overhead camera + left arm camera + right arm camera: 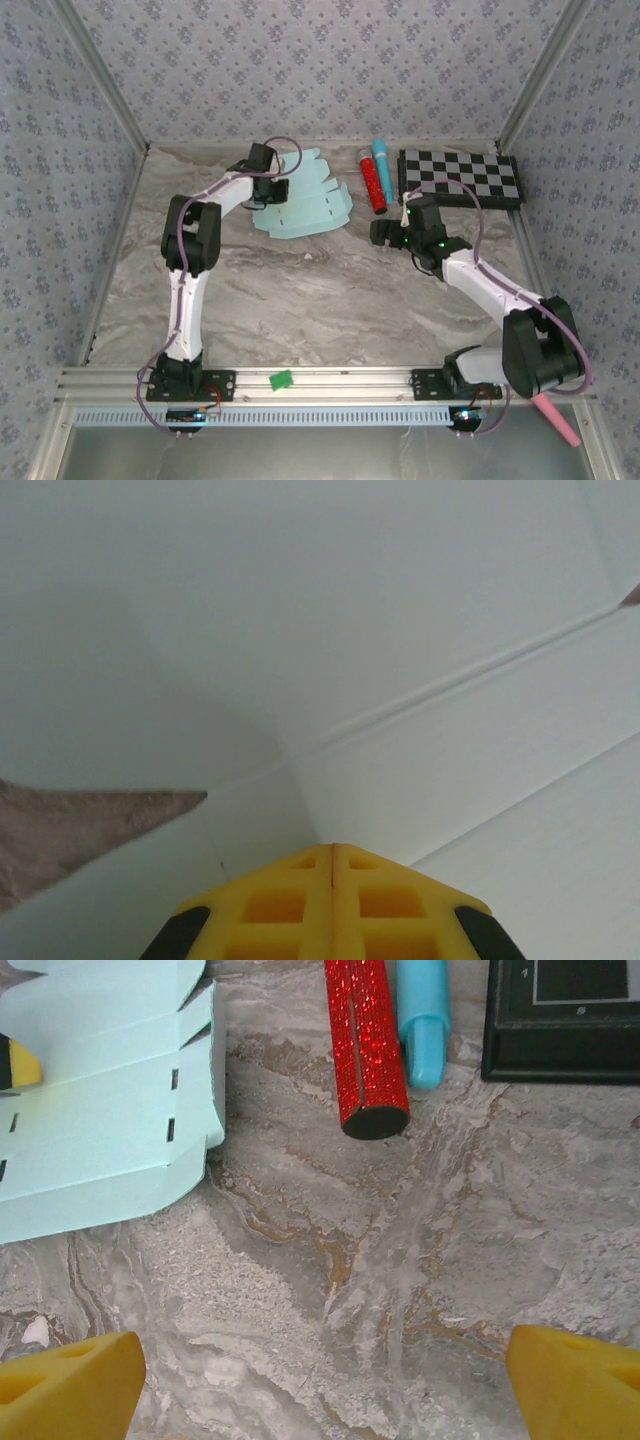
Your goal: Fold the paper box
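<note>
Marble table (300,290) holds paper box (305,205), red tube (372,185), blue marker (383,165), checkerboard (462,177).

Three walls (300,60) papered in a small pale lilac flower print close round a grey-brown marbled desk (330,290); aluminium posts (100,75) mark the corners. Light is even, seemingly from above.

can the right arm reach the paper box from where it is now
Probably yes: the open right hand hovers over bare table, and the paper box lies close by with nothing between them; the red tube sits aside.
</note>
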Robot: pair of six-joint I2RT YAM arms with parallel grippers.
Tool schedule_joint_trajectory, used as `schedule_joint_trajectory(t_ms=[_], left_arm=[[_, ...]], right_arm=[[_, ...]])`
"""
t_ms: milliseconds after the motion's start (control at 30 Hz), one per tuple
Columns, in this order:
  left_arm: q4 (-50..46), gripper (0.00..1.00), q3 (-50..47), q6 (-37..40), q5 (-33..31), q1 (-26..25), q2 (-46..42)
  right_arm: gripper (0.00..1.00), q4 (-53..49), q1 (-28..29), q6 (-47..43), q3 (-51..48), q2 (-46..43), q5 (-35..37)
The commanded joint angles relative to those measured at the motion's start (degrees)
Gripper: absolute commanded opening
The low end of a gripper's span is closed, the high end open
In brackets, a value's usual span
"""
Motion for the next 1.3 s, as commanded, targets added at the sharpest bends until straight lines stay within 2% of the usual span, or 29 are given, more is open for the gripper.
schedule_joint_trajectory(t_ms=[0,233,467,633,767,867,1033,1133,1267], left_arm=[[-4.2,0.0,0.2,-1.3,-0.1,-0.9,-0.5],[-4.7,0.0,-9.3,-3.9,-2.2,-2.0,-6.2],[-1.2,0.0,-23.9,-13.9,-3.4,-4.2,-15.9],[0.6,0.0,-30.3,-19.6,-2.2,-6.5,-22.7],[-0.4,0.06,-29.5,-18.8,-3.7,-7.0,-26.2],[-1.6,0.07,-26.5,-16.0,-6.7,-5.6,-25.9],[-1.0,0.0,-19.4,-10.9,-3.3,-0.8,-19.2],[-2.0,0.0,-14.8,-8.9,-2.9,0.9,-14.9],[-2.9,0.0,-9.2,-7.1,-1.4,2.4,-9.2]], right_arm=[[0.96,-2.5,1.1,1.9,3.4,2.7,1.3],[0.94,-3.3,4.4,1.6,8.3,8.8,-1.7],[0.86,-3.7,7.5,2.2,13.3,15.5,-5.6],[0.74,-4.2,10.5,2.5,17.4,20.1,-8.5],[0.62,-4.1,12.2,3.1,20.3,23.3,-10.4],[0.54,-3.0,13.7,4.5,22.6,26.0,-12.3],[0.33,-1.8,16.1,7.8,27.8,32.1,-12.7],[0.19,-1.5,16.9,8.9,30.1,35.6,-13.3],[0.09,-1.3,17.3,10.4,31.7,39.2,-12.8]])
